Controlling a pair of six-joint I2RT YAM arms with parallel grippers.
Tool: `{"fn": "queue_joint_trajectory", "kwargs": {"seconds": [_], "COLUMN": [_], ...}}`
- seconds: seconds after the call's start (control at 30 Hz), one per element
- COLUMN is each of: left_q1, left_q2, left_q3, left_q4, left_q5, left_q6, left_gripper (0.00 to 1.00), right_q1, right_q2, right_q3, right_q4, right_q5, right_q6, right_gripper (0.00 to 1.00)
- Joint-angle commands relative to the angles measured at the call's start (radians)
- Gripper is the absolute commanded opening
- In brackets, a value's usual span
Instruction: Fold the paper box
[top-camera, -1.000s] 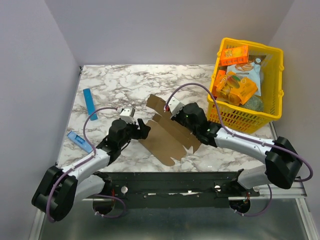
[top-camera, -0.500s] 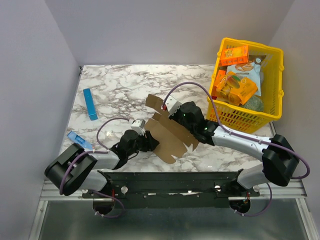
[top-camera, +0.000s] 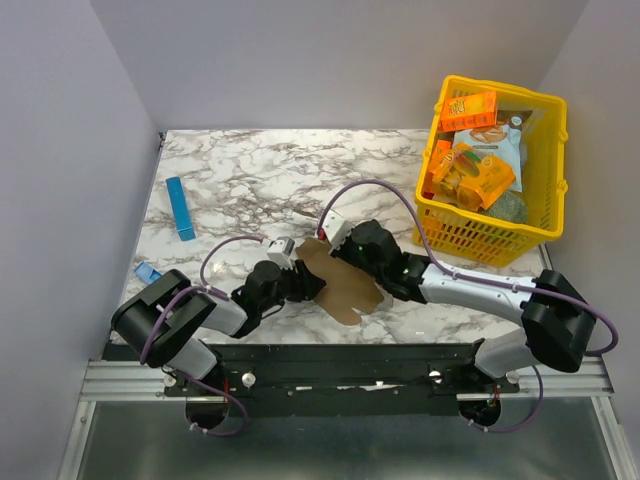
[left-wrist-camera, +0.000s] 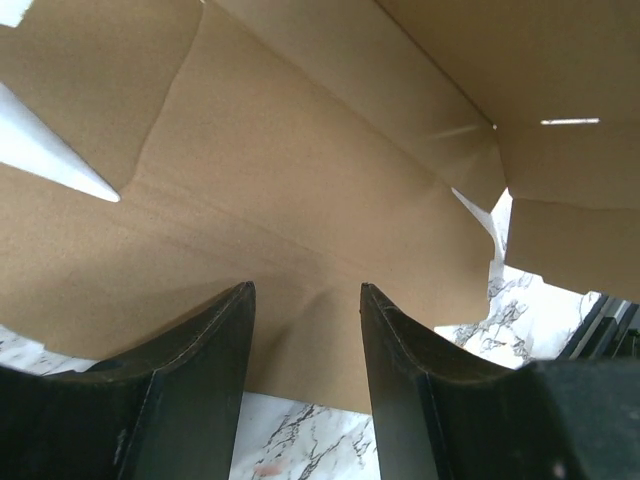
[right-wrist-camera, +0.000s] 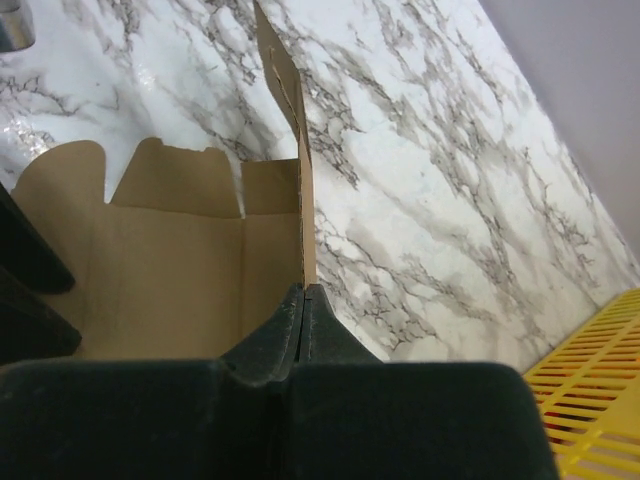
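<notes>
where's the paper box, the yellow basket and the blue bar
paper box (top-camera: 345, 293): top view, on its flat brown panel
yellow basket (top-camera: 480, 240): top view, on its near mesh wall
blue bar (top-camera: 180, 208): top view, on its middle

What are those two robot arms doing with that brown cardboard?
They are folding a paper box from a flat brown sheet. The right hand is pinched shut on one panel, holding it up on edge. The left hand is at the sheet's left side, open and gripping nothing. There is no box shape yet.
</notes>
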Motion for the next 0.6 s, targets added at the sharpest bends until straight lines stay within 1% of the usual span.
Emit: {"fn": "queue_joint_trajectory", "kwargs": {"seconds": [0.0,0.07,0.13,0.17,0.23,0.27,0.3,0.33,0.37,0.4,0.5,0.57], "left_q1": [-0.012,-0.012,-0.012,-0.012,-0.012,-0.012,-0.012,-0.01,-0.01,-0.009,0.022,0.05], "left_q2": [0.024,0.021,0.004,-0.008,-0.08,-0.112,-0.184,-0.221,-0.257,-0.319,-0.373,-0.37], "left_q3": [-0.001,-0.001,0.009,0.015,0.045,0.056,0.074,0.082,0.09,0.102,0.11,0.119], "left_q4": [-0.018,0.002,-0.001,-0.03,-0.093,-0.167,-0.206,-0.246,-0.319,-0.356,-0.441,-0.488], "left_q5": [-0.017,-0.002,0.009,0.015,0.006,-0.015,-0.031,-0.046,-0.064,-0.113,-0.163,-0.167], "left_q6": [0.0,0.003,0.012,0.021,0.049,0.076,0.096,0.116,0.136,0.182,0.246,0.26], "left_gripper": [0.56,0.56,0.59,0.6,0.66,0.69,0.75,0.78,0.82,0.86,0.88,0.88], "right_q1": [0.013,0.014,0.014,0.013,0.013,0.014,0.013,0.011,0.009,0.006,-0.007,-0.015], "right_q2": [0.021,0.032,0.042,0.053,0.059,0.061,0.058,0.055,0.052,0.044,0.036,0.03], "right_q3": [-0.05,-0.052,-0.051,-0.047,-0.041,-0.041,-0.041,-0.04,-0.04,-0.038,-0.031,-0.028], "right_q4": [-0.017,-0.028,-0.031,-0.031,-0.035,-0.034,-0.034,-0.034,-0.035,-0.04,-0.057,-0.064], "right_q5": [-0.028,-0.023,-0.026,-0.023,-0.011,-0.011,-0.014,-0.017,-0.028,-0.05,-0.086,-0.103], "right_q6": [0.057,0.062,0.054,0.048,0.042,0.041,0.038,0.036,0.033,0.033,0.034,0.036], "right_gripper": [0.01,0.01,0.01,0.01,0.01,0.01,0.01,0.01,0.01,0.01,0.01,0.01]}}
